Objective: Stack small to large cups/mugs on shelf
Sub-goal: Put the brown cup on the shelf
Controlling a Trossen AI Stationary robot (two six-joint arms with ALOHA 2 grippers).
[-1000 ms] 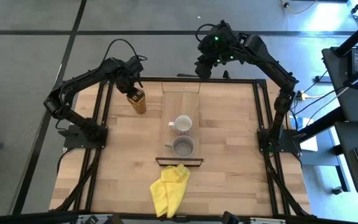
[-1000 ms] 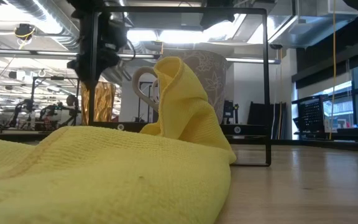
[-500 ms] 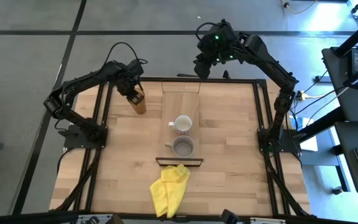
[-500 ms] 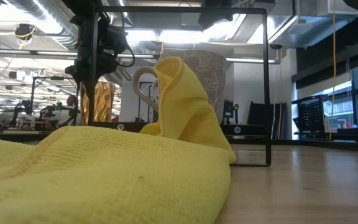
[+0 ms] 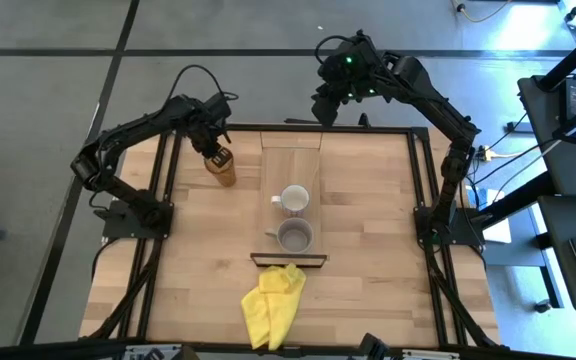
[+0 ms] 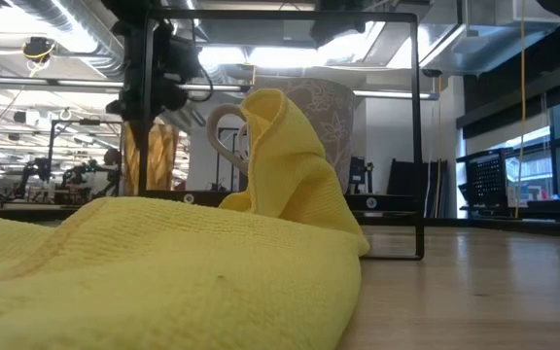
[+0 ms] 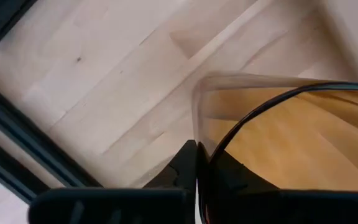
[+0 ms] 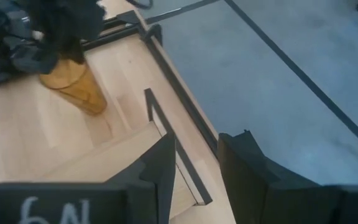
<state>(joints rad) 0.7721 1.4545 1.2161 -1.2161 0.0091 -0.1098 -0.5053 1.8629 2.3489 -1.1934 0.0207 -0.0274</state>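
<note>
The amber tumbler is at the table's far left, left of the shelf; it also shows in the low view and the right wrist view. My left gripper is shut on its rim. The white mug and the grey mug stand on the pale wood shelf, the grey one nearer the dark lip. My right gripper is open and empty over the table's far edge, beyond the shelf. My left gripper holds the tumbler by its rim wall, one finger inside and one outside. The fingers come from above, pointing down. The tumbler is below them; whether its base touches the table I cannot tell.
A crumpled yellow cloth lies near the front edge below the shelf's lip and fills the foreground of the low view. Black frame rails run along both table sides. Bare tabletop lies right of the shelf.
My left gripper, still on the tumbler's rim, has shifted only slightly; the tumbler is still about where it was a second ago.
</note>
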